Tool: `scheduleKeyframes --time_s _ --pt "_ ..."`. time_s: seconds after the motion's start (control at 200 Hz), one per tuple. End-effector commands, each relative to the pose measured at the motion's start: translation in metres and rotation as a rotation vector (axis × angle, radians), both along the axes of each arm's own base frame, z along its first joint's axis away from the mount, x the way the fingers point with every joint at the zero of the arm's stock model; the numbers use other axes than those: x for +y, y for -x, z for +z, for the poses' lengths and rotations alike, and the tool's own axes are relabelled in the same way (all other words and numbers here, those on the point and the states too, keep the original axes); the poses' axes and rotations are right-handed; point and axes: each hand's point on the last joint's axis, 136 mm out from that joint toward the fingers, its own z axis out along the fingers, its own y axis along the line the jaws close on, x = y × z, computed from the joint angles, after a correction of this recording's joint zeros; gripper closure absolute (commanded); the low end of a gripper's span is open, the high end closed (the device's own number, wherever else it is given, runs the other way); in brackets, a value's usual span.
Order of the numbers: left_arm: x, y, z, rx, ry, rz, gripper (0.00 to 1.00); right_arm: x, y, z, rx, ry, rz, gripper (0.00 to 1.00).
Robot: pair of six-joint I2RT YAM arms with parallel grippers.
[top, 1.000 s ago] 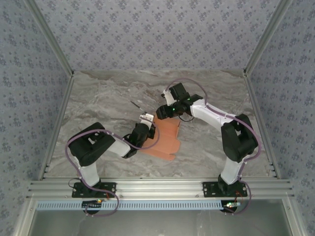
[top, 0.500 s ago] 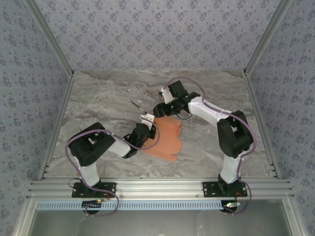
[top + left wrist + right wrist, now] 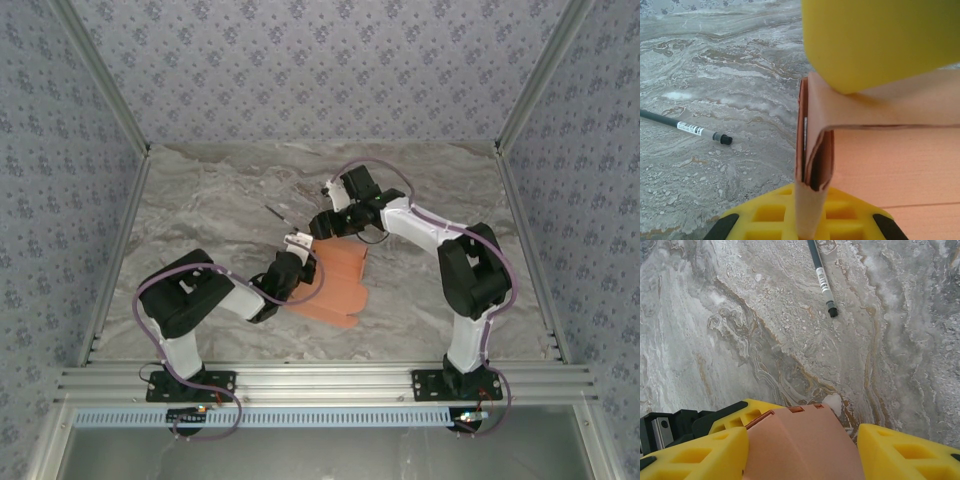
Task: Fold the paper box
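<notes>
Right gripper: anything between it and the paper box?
Nothing visible. The paper box has a flap sitting between the spread fingers of the right gripper. The left gripper is shut on a folded edge. The pen lies well clear, farther out.

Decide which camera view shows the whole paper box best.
Top external: the paper box shows nearly whole, from above. The left wrist view gives a close-up of its folded edge pinched in the left gripper; the right wrist view, one flap end inside the open right gripper.
</notes>
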Motion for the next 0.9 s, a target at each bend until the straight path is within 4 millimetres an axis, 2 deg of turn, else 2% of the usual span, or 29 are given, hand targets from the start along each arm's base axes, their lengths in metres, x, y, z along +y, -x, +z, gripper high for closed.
scheduleKeyframes --time_s 0.0,0.305,0.455,0.755,0.899 --pt "-0.006 0.000 0.009 -0.035 0.040 -0.016 0.98 -0.005 0.016 -0.040 0.093 0.078 -0.010 0.40" --pt "-0.005 0.001 0.007 -0.037 0.043 -0.017 0.95 -0.006 0.033 -0.062 0.154 0.109 -0.023 0.41" --pt "-0.005 0.001 0.007 -0.039 0.049 -0.018 0.93 -0.010 0.033 -0.065 0.165 0.122 -0.046 0.41" --pt "-0.005 0.001 0.007 -0.039 0.049 -0.020 0.87 -0.009 0.026 -0.053 0.155 0.132 -0.056 0.42" --pt "-0.005 0.001 0.009 -0.041 0.051 -0.017 0.91 -0.008 0.024 -0.045 0.143 0.119 -0.057 0.42"
